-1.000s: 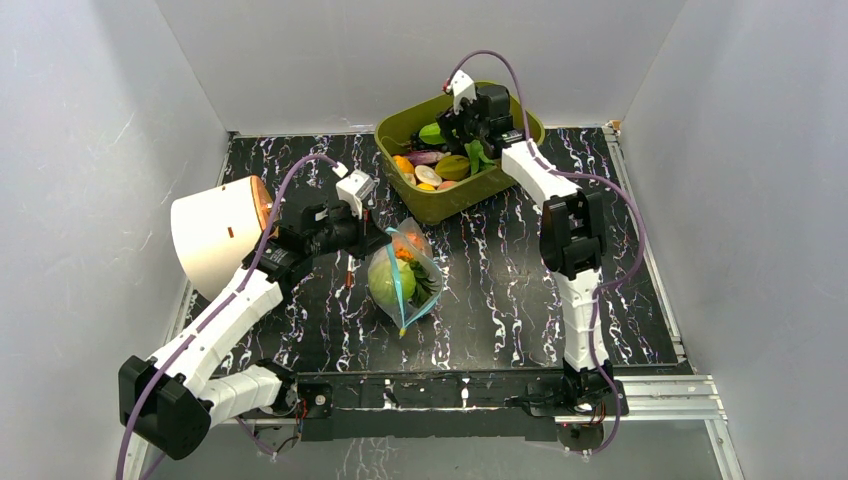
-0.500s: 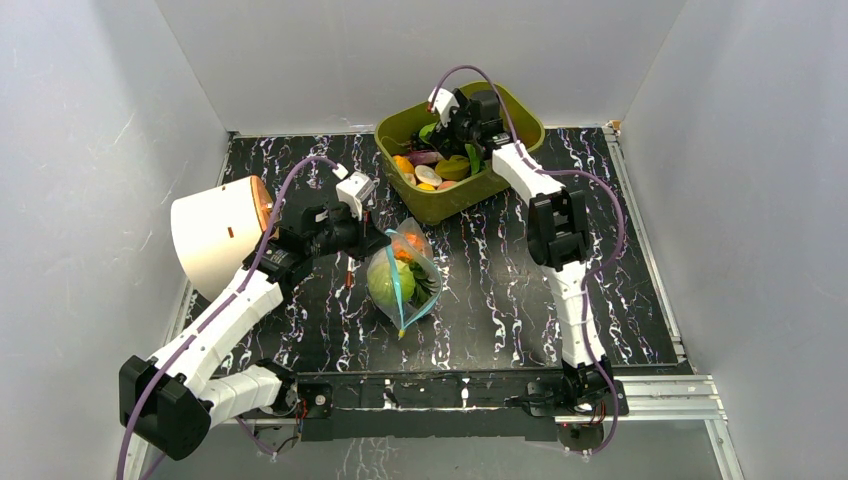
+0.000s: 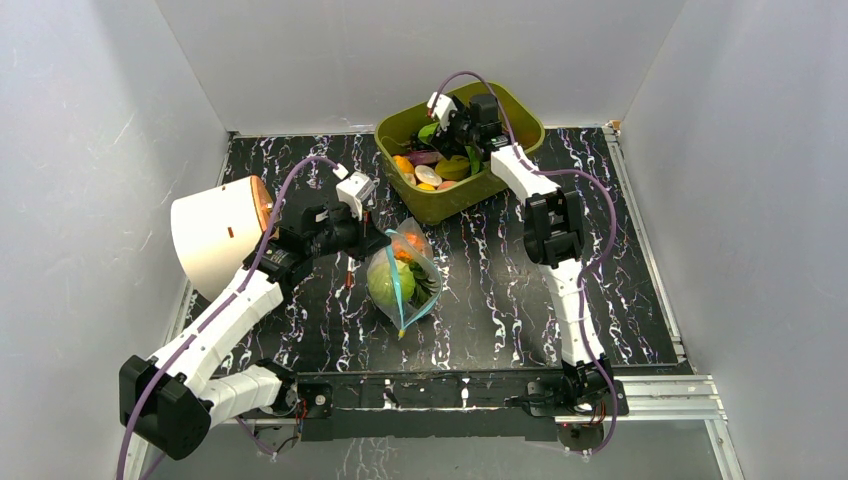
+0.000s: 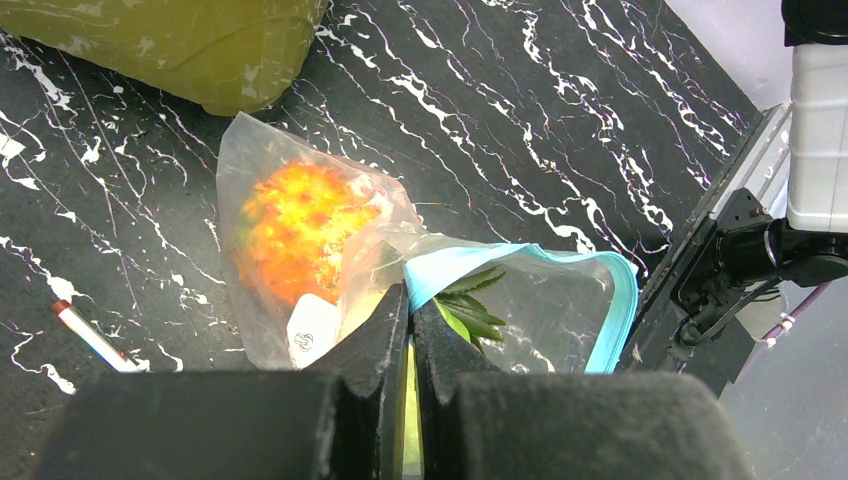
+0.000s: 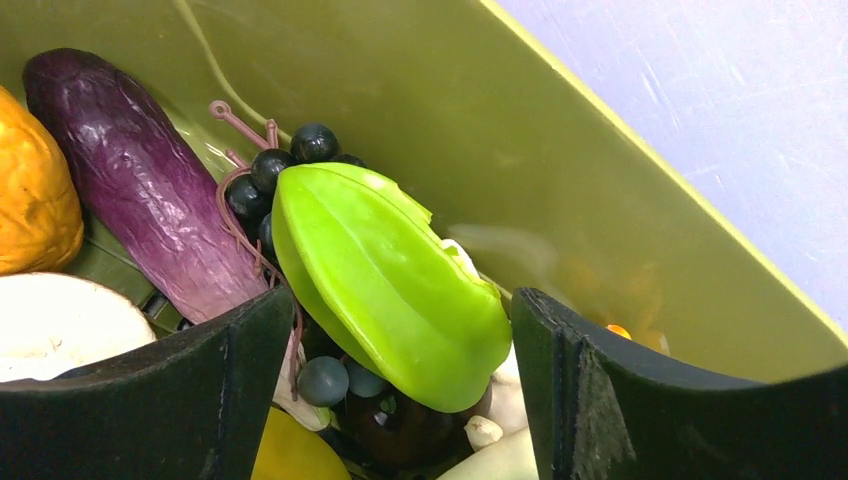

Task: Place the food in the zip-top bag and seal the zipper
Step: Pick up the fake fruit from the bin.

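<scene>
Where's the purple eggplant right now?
Right wrist view, upper left: the purple eggplant lies inside the olive-green tub, between an orange fruit and the black grapes, ahead of the open right gripper.

Twin arms, built alike: the left arm and the right arm wear glossy white shells over their links, broken by chunky black joint housings. A thin purple cable runs exposed along each, from base to wrist. A small white camera block caps each wrist. Up close, the left gripper has matte black wedge fingers; the right gripper has broad, round-edged black ones.
</scene>
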`<state>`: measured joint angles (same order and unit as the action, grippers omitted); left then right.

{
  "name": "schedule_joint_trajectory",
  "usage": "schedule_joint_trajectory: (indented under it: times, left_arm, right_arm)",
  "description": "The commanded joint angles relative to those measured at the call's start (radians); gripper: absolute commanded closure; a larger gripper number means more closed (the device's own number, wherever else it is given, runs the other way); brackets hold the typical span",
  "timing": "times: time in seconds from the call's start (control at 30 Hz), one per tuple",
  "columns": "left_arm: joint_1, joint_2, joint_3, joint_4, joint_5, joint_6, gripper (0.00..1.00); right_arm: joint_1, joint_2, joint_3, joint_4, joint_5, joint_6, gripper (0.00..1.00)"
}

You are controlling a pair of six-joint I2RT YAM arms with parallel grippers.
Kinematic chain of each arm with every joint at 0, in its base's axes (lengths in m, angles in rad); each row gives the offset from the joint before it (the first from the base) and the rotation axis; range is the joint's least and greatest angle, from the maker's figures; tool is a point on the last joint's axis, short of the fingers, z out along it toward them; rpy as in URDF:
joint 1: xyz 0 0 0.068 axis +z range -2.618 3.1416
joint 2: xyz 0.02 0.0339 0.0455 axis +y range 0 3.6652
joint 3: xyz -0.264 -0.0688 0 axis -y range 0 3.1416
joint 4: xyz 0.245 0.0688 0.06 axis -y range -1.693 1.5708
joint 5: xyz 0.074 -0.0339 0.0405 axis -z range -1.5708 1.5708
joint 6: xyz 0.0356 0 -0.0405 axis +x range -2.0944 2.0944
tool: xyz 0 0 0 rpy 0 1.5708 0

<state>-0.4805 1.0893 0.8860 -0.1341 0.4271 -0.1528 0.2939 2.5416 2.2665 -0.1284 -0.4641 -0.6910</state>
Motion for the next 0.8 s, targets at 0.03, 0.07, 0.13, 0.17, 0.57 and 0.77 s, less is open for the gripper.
schedule_joint_trajectory:
  times: [0.03, 0.07, 0.13, 0.17, 0.57, 0.77]
  left_arm:
    - [0.006, -0.002, 0.003, 0.030, 0.009, 0.013, 1.00]
    - [0.006, -0.001, 0.004, 0.030, 0.007, 0.015, 1.00]
    - [0.005, 0.001, 0.003, 0.028, 0.003, 0.016, 1.00]
    - [0.006, 0.003, 0.004, 0.027, 0.001, 0.017, 1.00]
    - [0.007, -0.008, 0.002, 0.027, -0.028, 0.019, 1.00]
    - [0.006, -0.045, -0.008, 0.034, -0.051, 0.015, 1.00]
  right_arm:
    - [-0.006, 0.026, 0.069, 0.097, -0.068, 0.013, 0.32]
    - [-0.006, 0.028, 0.070, 0.103, -0.072, 0.015, 0.38]
    - [-0.006, 0.029, 0.067, 0.109, -0.077, 0.017, 0.43]
    - [-0.006, 0.027, 0.064, 0.112, -0.078, 0.017, 0.43]
    - [-0.004, -0.121, -0.080, 0.138, -0.097, 0.037, 0.53]
    - [0.004, -0.252, -0.229, 0.183, -0.095, 0.084, 0.59]
